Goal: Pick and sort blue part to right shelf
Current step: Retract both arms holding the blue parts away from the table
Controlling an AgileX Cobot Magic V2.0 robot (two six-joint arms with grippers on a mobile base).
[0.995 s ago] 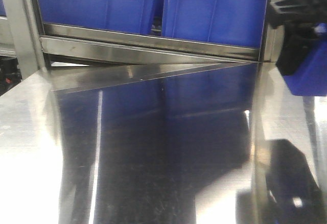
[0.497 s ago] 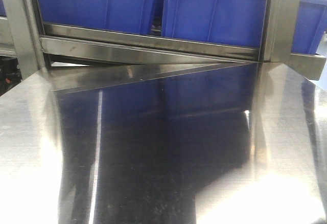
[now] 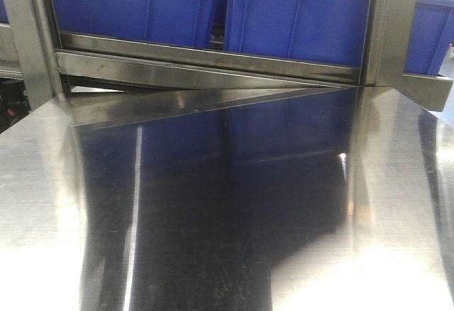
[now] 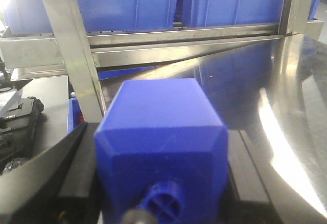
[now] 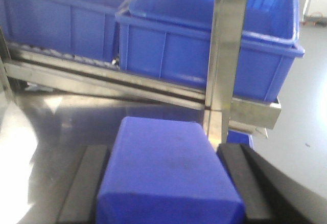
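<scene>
1 sec ago the right end effector (image 5: pixel 163 150), w/ its blue part (image 5: pixel 168 183) between the fingers, stood at the right edge of the front view, in front of the shelf post (image 3: pixel 389 27) and the right blue bin (image 3: pixel 434 27). Already 0.5 sec ago it was out of this view, and it is not there now, so the post, the bin and the shelf rail (image 3: pixel 429 87) are uncovered. Its dark reflection at the lower right of the counter (image 3: pixel 213 219) is gone too; that area now shines bright.

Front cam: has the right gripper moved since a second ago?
Yes. The right gripper sat right of the steel upright in the front view; it has withdrawn off that frame's right edge.
</scene>
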